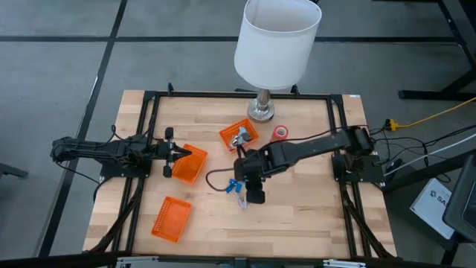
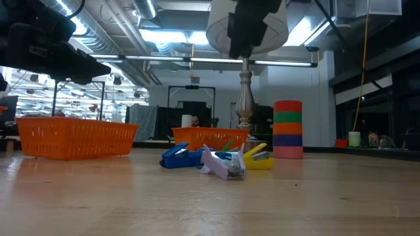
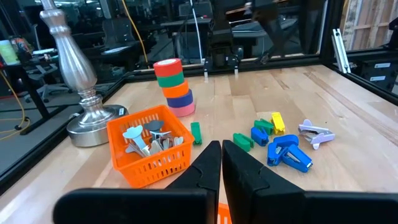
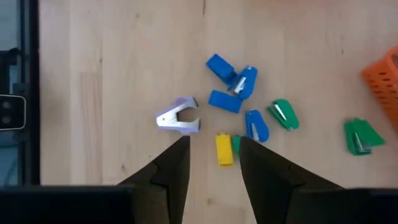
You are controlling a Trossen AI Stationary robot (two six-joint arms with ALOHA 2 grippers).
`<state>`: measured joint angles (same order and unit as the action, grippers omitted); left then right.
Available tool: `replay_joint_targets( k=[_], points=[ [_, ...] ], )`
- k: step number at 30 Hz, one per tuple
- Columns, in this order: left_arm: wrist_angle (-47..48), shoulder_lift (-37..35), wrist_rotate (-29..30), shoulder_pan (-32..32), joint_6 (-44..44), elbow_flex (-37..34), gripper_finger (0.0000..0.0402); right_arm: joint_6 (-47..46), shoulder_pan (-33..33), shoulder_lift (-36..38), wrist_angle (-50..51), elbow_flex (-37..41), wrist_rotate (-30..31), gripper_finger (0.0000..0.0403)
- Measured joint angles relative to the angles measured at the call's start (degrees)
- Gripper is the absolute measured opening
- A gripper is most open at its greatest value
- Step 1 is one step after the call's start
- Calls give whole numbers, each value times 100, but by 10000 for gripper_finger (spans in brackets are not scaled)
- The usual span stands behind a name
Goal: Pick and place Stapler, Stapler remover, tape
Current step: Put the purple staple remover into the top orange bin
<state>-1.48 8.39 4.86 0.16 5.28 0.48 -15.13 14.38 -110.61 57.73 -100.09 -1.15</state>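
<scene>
Right hand [image 4: 213, 155] above the staplers, fingers spread.
Purple staple remover [image 4: 178, 117] and yellow stapler [image 4: 224, 149] lie on the surface below; tape stack [image 3: 174, 87] near lamp (left hand [image 3: 221, 163] clenched, over a basket).

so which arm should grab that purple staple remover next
Right. Its claw hangs open directly over the pile, with the purple staple remover just ahead of its fingers. The left claw sits shut by an orange basket, farther away.

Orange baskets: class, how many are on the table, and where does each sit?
3. One lies near the table's front left; one is by the left gripper; one holds metal pieces beside the lamp base.
</scene>
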Motion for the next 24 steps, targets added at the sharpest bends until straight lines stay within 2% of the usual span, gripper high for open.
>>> replay_joint_targets(
  k=[6, 24],
  points=[
    [1, 0, 0, 0, 0, 0, 13, -97, 233, 0, -67, 2, 496, 143],
    [1, 0, 0, 0, 0, -1, 10, 1149, 512, 4, 517, 873, 414, 142]
  ],
)
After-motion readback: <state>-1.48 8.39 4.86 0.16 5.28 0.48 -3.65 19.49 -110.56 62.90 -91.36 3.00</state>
